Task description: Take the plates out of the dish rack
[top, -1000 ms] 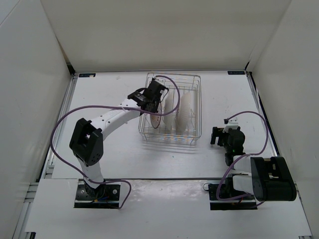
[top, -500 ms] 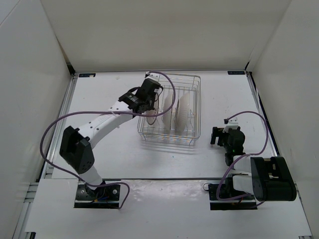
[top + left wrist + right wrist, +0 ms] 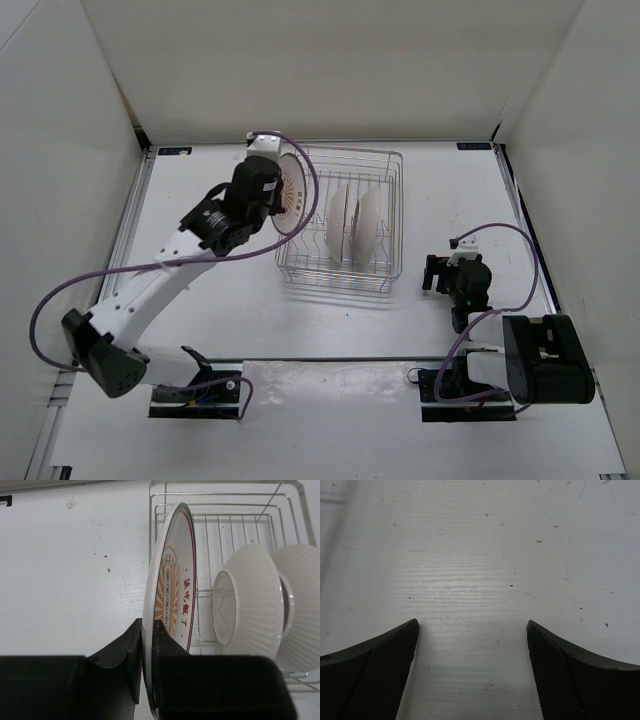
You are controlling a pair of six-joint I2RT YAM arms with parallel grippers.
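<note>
At the left wall of the dish rack (image 3: 341,270), the left gripper (image 3: 262,190) is pinching the orange-lined plate (image 3: 290,184) by its lower rim, one finger on each face. The plate stands on edge, its patterned face with orange radial lines and red characters turned toward the rack's interior. From the left wrist view the left gripper (image 3: 148,632) clamps the plate (image 3: 172,587) just over the rack's (image 3: 225,525) left wire wall; whether the plate is wholly clear of the wires I cannot tell.

Inside the rack, two white plates (image 3: 353,222) stand upright between the prongs, close together near the middle, white backs (image 3: 252,602) toward the held plate.

The right gripper (image 3: 441,273) sits low over the table (image 3: 240,300), well apart from the rack to its right, its fingers (image 3: 375,672) spread wide with only bare table (image 3: 480,555) between them.
</note>
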